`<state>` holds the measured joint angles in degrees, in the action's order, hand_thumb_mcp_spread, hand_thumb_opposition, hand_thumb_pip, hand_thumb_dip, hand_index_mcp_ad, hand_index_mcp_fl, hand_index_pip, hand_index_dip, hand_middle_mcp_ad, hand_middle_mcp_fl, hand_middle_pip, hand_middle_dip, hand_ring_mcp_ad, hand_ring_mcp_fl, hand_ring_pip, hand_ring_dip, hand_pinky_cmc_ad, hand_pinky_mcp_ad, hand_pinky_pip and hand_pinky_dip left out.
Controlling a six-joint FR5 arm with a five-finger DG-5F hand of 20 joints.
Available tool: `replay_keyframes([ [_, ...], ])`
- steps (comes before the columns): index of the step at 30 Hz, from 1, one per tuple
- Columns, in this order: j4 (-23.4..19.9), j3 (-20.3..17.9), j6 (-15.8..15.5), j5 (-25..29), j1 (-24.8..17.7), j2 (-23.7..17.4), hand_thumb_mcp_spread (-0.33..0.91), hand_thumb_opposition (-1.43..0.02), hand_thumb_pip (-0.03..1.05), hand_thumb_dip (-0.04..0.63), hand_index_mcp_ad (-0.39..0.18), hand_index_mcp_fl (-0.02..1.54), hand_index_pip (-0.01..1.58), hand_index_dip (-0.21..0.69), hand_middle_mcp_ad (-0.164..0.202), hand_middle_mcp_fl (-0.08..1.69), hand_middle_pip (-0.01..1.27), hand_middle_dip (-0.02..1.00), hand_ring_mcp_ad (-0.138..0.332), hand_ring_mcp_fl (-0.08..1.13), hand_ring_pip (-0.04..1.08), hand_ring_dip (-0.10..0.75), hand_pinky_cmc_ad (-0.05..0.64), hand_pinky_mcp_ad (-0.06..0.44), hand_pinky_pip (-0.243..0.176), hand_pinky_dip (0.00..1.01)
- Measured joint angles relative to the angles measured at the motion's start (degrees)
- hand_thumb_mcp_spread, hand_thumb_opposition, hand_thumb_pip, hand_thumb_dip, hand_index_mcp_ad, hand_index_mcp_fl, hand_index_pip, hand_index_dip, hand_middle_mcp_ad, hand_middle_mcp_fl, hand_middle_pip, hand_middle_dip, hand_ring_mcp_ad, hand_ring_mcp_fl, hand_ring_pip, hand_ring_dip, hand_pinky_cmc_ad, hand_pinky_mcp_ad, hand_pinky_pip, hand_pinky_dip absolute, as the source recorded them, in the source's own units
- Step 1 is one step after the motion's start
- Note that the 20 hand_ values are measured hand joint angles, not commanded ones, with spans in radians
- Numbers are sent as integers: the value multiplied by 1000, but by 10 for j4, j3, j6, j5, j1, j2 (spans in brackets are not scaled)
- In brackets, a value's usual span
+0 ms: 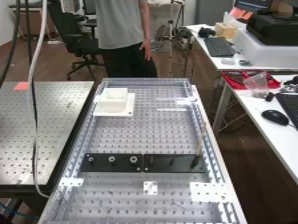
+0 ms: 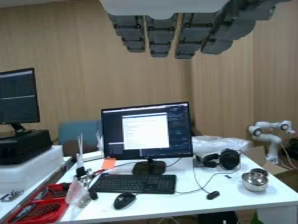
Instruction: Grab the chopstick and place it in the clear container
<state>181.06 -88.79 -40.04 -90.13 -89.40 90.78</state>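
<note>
A thin light-brown chopstick (image 1: 201,138) stands nearly upright in the high view, its lower end at a small dark holder on the right part of a black plate (image 1: 166,163). Farther back on the left, a whitish square container (image 1: 115,100) rests on a white base; whether it is see-through I cannot tell. In the wrist view my hand (image 2: 159,36) hangs open with straight fingers, facing the desks in the room. Nothing is between them.
Metal knobs (image 1: 112,160) stand on the black plate's left half. Clear rails (image 1: 207,125) border the perforated bench top (image 1: 133,135). Another perforated table (image 1: 40,130) is to the left. Desks with a keyboard (image 2: 133,184), a monitor (image 2: 148,132) and red trays (image 2: 41,207) stand beyond.
</note>
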Motion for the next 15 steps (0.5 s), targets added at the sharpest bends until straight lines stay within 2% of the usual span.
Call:
replay_keyframes([
  [2, -1, 0, -1, 0, -1, 0, 0, -9, -10, 14, 9, 7, -7, 16, 42, -19, 3, 42, 54, 14, 24, 17, 68, 37, -10, 17],
  [5, -1, -1, -1, 0, -2, 0, 0, -5, -10, 16, 23, 9, -10, 16, 24, -17, 3, 45, 35, 14, 24, 17, 51, 16, -12, 17],
  [6, -1, -1, -1, 0, -2, 0, 3, -37, -3, 7, 23, 9, -10, 19, 24, -17, 7, 45, 35, 14, 28, 17, 51, 16, -12, 17],
  [7, -1, -1, -2, 1, -2, 0, 44, -141, 45, 9, 24, 9, -10, 16, 24, -12, 17, 45, 33, 14, 31, 17, 44, 26, -10, 23],
  [9, -1, -1, -2, 1, -2, 0, 96, -311, 145, 14, 24, 9, -10, 16, 24, -12, 35, 45, 61, 12, 33, 17, 96, 47, -30, 21],
  [10, -1, -1, -1, 2, -3, 0, 103, -391, 154, 16, 24, 9, -10, 19, 28, -10, 54, 45, 96, 17, 45, 16, 150, 86, -28, 38],
  [11, -1, 0, -1, 2, -3, 0, 101, -442, 152, 12, 26, 9, -10, 16, 30, -17, 61, 45, 122, 19, 38, 19, 178, 101, -42, 37],
  [13, 0, 0, 0, -1, -3, 0, 122, -511, 154, 12, 42, 9, 7, 19, 44, -12, 72, 45, 154, 17, 56, 16, 257, 152, -63, 63],
  [15, 0, 0, 0, -1, -3, 0, 122, -555, 154, 16, 58, 12, 21, 19, 61, -12, 73, 45, 187, 17, 52, 12, 297, 166, -89, 73],
])
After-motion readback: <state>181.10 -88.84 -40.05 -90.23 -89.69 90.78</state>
